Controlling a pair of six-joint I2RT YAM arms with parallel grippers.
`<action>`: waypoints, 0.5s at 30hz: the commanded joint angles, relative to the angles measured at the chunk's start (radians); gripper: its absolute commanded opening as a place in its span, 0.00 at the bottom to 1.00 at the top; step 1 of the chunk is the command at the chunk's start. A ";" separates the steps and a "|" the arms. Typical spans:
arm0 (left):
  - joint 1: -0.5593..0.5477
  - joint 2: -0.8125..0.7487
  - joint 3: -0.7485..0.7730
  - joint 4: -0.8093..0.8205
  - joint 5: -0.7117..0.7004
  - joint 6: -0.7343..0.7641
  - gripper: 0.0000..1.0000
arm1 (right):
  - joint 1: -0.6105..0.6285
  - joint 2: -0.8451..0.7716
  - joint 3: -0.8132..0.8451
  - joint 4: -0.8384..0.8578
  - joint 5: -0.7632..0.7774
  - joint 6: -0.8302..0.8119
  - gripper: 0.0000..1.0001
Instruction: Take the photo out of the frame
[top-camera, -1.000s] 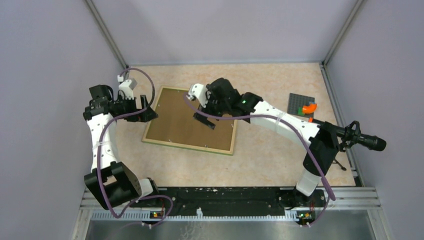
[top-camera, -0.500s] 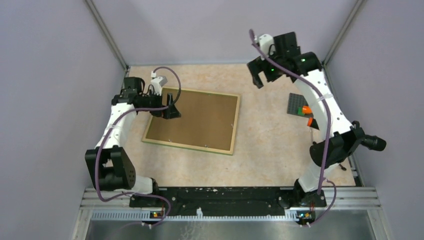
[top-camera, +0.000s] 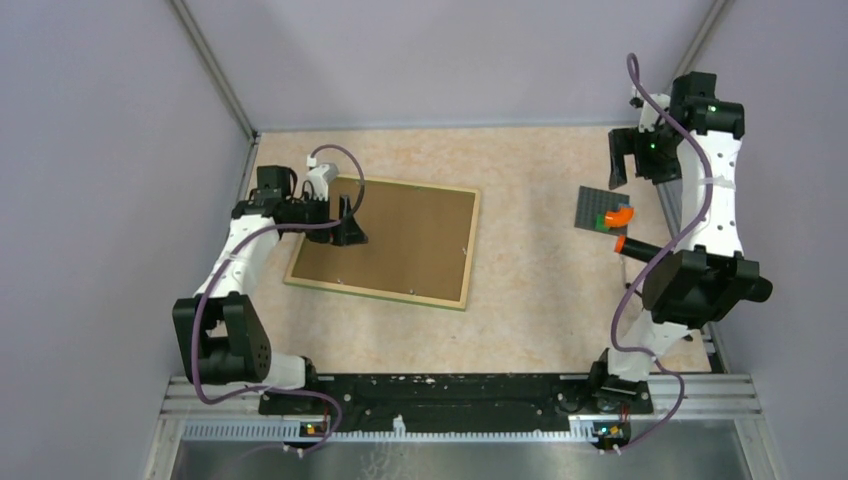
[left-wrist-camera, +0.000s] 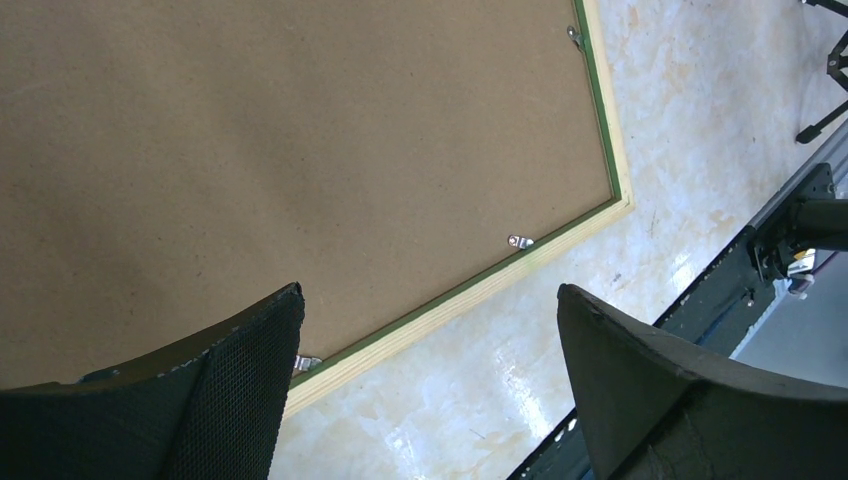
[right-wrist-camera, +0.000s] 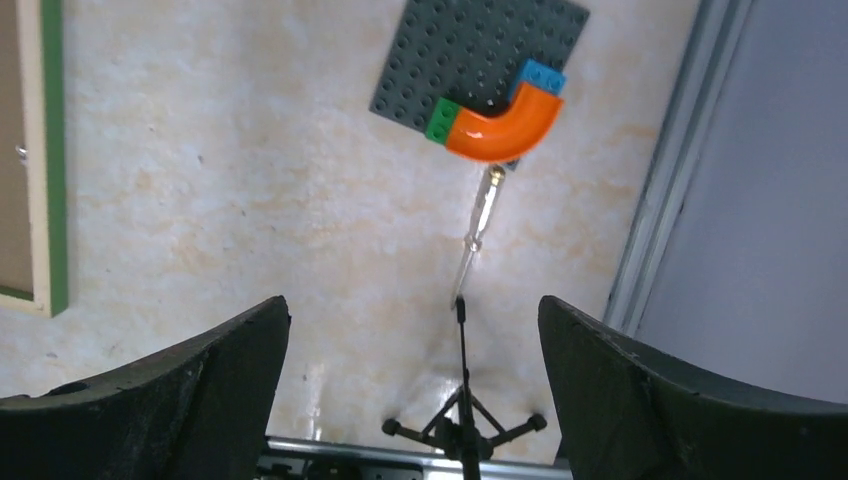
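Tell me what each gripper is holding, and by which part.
Nothing is held. The left gripper hangs open over the brown back of the frame; the right gripper is open, high above the right side of the table.

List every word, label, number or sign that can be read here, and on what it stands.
None: no text can be read in any view.
The frame shows a plain brown back with small metal clips.
The grey studded plate and the orange curved brick bear no legible marks.

The beige marbled table (top-camera: 540, 300) carries the frame (top-camera: 400, 240), lying flat with its brown back up. A grey studded plate (top-camera: 592, 203) lies well right of the frame.
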 joint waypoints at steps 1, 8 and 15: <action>-0.006 -0.052 -0.036 0.053 0.027 -0.032 0.99 | -0.035 0.015 -0.046 -0.066 0.060 -0.050 0.92; -0.005 -0.062 -0.062 0.069 0.020 -0.041 0.99 | -0.091 0.070 -0.160 -0.007 0.112 -0.053 0.86; -0.006 -0.054 -0.058 0.044 -0.007 -0.041 0.99 | -0.129 0.125 -0.261 0.081 0.129 -0.105 0.78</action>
